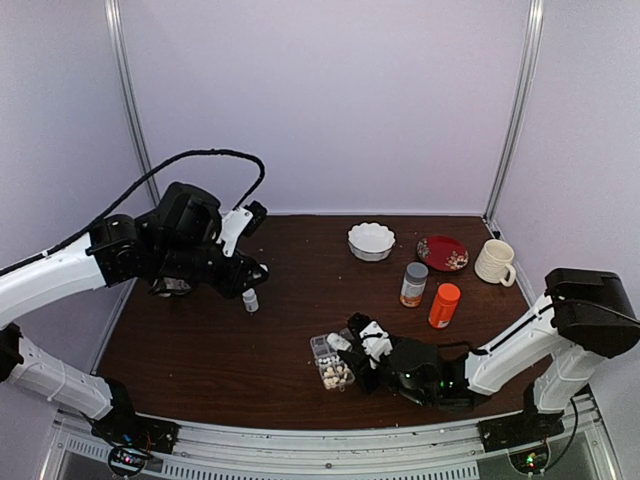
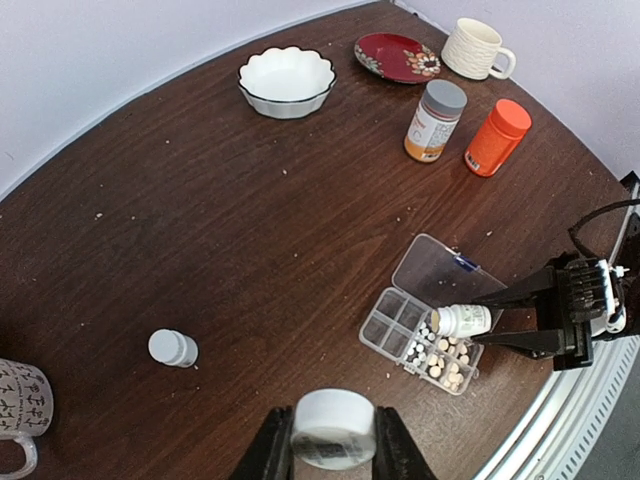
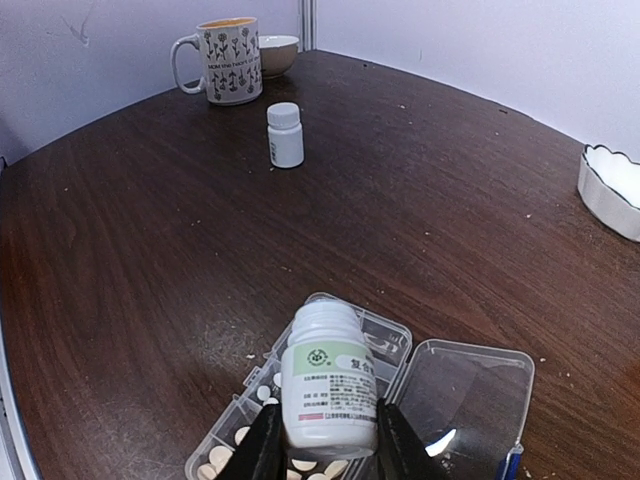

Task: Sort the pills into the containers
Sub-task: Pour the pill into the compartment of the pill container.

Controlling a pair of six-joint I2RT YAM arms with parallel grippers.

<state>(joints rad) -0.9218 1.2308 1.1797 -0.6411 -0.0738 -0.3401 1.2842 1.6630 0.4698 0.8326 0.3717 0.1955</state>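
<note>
Top view: the right gripper point(image 1: 352, 341) reaches over the organiser box point(image 1: 321, 346), with pills point(image 1: 335, 375) in cells just beside its jaws. Left wrist: the left gripper point(image 2: 334, 446) is clamped on a white cap point(image 2: 334, 424) — box point(image 2: 436, 270) far ahead. Right wrist: the jaws pinch a white bottle point(image 3: 328, 372) — pill-filled cells point(image 3: 226, 455) directly beneath.

Wears white shells point(image 1: 45, 277) on the long links and bulky black housings point(image 1: 592, 312) at the joints behind each claw. Trails a black cable point(image 1: 205, 153) arching up behind the left claw point(image 2: 333, 450). Ends in dark, tapered fingers point(image 3: 262, 448) on the right claw point(image 3: 322, 445) too.
</note>
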